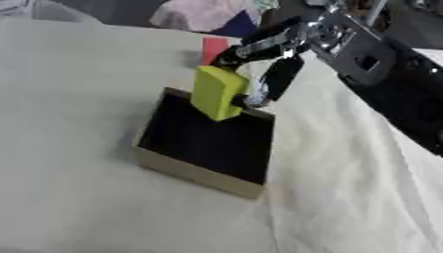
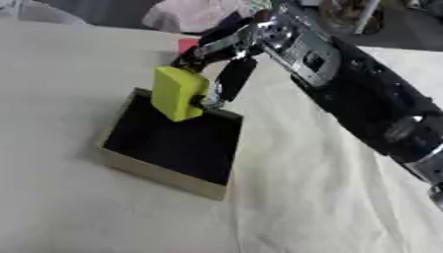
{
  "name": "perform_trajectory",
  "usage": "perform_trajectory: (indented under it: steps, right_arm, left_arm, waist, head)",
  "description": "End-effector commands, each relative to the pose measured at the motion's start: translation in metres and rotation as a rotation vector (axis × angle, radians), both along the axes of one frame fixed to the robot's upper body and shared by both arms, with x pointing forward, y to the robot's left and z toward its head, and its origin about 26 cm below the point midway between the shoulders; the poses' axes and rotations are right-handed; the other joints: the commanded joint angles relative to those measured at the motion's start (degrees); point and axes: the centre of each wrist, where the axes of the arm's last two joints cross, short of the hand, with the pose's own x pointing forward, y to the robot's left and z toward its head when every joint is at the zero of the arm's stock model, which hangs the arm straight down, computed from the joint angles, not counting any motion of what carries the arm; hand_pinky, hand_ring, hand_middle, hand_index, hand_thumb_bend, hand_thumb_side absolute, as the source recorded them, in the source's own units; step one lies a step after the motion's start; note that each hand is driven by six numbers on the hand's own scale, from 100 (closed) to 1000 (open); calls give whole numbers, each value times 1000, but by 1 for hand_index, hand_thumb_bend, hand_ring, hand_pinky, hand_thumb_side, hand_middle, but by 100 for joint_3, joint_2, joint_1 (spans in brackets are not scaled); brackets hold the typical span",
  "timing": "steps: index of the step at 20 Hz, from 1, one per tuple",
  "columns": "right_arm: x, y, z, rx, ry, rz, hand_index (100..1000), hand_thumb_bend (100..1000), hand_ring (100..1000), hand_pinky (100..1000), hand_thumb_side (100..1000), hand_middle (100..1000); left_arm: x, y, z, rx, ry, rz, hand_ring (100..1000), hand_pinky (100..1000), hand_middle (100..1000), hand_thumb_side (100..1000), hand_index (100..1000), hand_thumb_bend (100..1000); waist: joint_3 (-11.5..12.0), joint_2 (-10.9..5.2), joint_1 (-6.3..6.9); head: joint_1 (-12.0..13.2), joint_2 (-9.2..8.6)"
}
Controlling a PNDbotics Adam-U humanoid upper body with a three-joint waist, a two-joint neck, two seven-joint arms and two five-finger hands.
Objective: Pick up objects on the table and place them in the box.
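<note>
**Yellow block held above the box**

Over the far edge of the box (image 1: 200, 176), the right hand (image 1: 273, 59) pinches a yellow block (image 1: 216, 92) between curled fingers and thumb; it looks light, rigid and smooth, likely slippery, best taken across its flat sides

Right robot hand (image 1: 264, 64) reaches in from upper right, fingers pinching yellow-green block (image 1: 216, 92) above far edge of black-lined box (image 1: 196, 174) on cloth-covered table (image 1: 69, 148). Red object (image 1: 214, 48) behind.
</note>
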Motion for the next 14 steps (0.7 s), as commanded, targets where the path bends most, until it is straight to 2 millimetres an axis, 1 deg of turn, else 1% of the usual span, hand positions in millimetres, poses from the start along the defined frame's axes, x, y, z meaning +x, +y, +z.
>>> perform_trajectory:
  steps: [1, 2, 3, 5, 6, 7, 8, 10, 11, 12, 13, 14]
  right_arm:
    - [-1, -10, 18, 1, -45, -24, 1000, 100, 1000, 1000, 712, 1000]
    - [-1, -11, 18, -3, -54, -28, 1000, 100, 1000, 1000, 736, 1000]
    - [-1, -11, 18, -6, -58, -27, 1000, 100, 1000, 1000, 668, 1000]
    - [0, -11, 17, -8, -56, -21, 1000, 100, 1000, 1000, 405, 1000]
    - [0, -11, 17, -9, -56, -22, 1000, 100, 1000, 1000, 347, 1000]
    - [0, -11, 17, -13, -57, -28, 1000, 100, 1000, 1000, 141, 1000]
    - [0, -12, 17, -17, -60, -35, 1000, 100, 1000, 1000, 100, 1000]
    - [1, -14, 18, -26, -65, -55, 1000, 100, 1000, 1000, 100, 1000]
    - [1, -14, 19, -27, -66, -59, 1000, 106, 1000, 1000, 425, 1000]
    - [1, -15, 21, -28, -70, -62, 1000, 100, 1000, 1000, 635, 1000]
    - [1, -15, 24, -44, -91, -70, 1000, 216, 1000, 1000, 931, 1000]
    - [0, -15, 27, -71, -125, -80, 1000, 288, 1000, 1000, 1000, 1000]
  left_arm:
    - [-2, 1, 10, 22, -32, 1, 742, 669, 706, 651, 786, 296]
    - [-2, 1, 9, 22, -32, 1, 742, 668, 706, 650, 786, 297]
    - [-3, 2, 9, 22, -32, 2, 742, 668, 706, 650, 786, 298]
    - [-3, 2, 9, 22, -31, 2, 743, 668, 705, 645, 786, 300]
    - [-3, 1, 9, 22, -31, 2, 743, 668, 705, 644, 786, 300]
    - [-2, 1, 9, 22, -31, 2, 743, 667, 705, 641, 787, 301]
    - [-2, 1, 9, 22, -31, 2, 743, 667, 705, 639, 787, 302]
    - [-3, 2, 9, 23, -32, 3, 743, 666, 705, 636, 787, 305]
    - [-3, 2, 9, 23, -32, 3, 743, 667, 705, 636, 787, 309]
    - [-3, 2, 9, 22, -33, 4, 743, 666, 705, 637, 787, 307]
    - [-3, 2, 9, 22, -31, 5, 743, 666, 705, 638, 787, 305]
    - [-3, 2, 9, 23, -31, 5, 742, 666, 704, 636, 787, 307]
  waist:
    - [-7, -89, 45]
    - [-5, -88, 44]
    - [-1, -87, 43]
    - [3, -86, 41]
    - [4, -86, 41]
    - [3, -87, 40]
    - [3, -89, 40]
    - [4, -95, 40]
    - [5, -99, 39]
    - [5, -103, 38]
    - [5, -108, 36]
    - [6, -113, 35]
  head:
    - [-15, 31]
    - [-17, 31]
    - [-18, 31]
    - [-18, 31]
    - [-17, 31]
    - [-17, 31]
    - [-18, 31]
    - [-16, 31]
    - [-17, 31]
    - [-16, 31]
    - [-16, 31]
    - [-18, 31]
